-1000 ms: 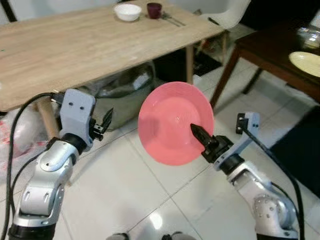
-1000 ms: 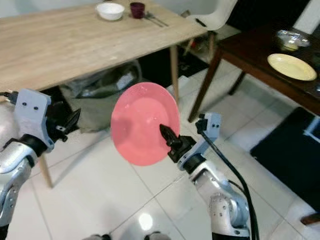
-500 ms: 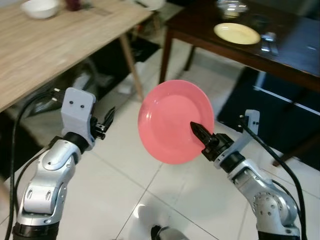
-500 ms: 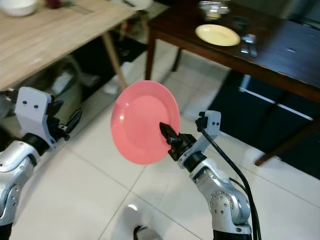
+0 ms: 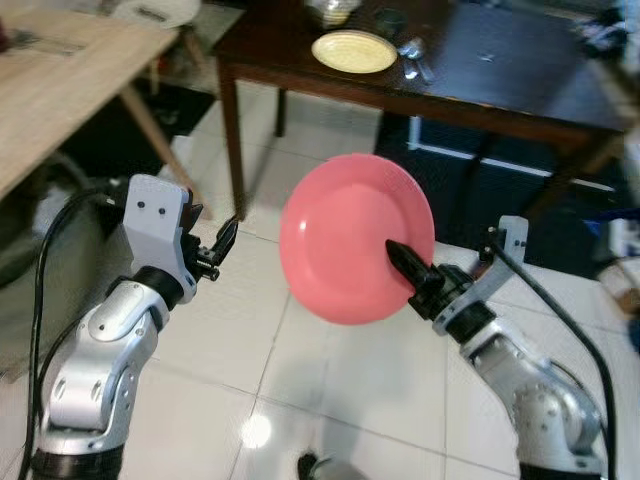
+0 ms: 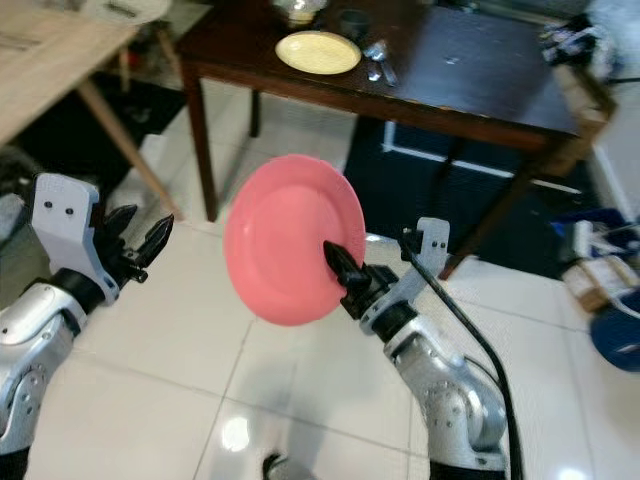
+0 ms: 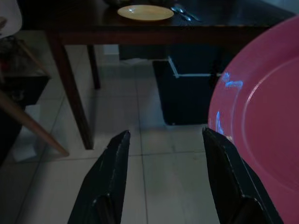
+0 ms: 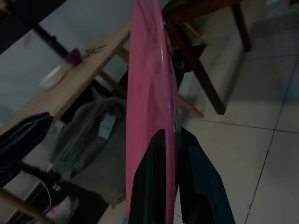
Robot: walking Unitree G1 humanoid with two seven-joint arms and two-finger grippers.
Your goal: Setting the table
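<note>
Home dining area: dark wooden table (image 5: 500, 60) set with yellow plate (image 5: 353, 51) and cutlery (image 5: 412, 60); light wooden table (image 5: 50, 90); white tiled floor (image 5: 250, 330).

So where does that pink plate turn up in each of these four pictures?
Left eye view: pink plate mid-picture, on edge, pinched at its rim by the right gripper.
Right eye view: just left of the middle.
Left wrist view: its rim along the right side.
Right wrist view: edge-on, a tall pink band between the black fingers.
Shared landmark: the dark table.
</note>
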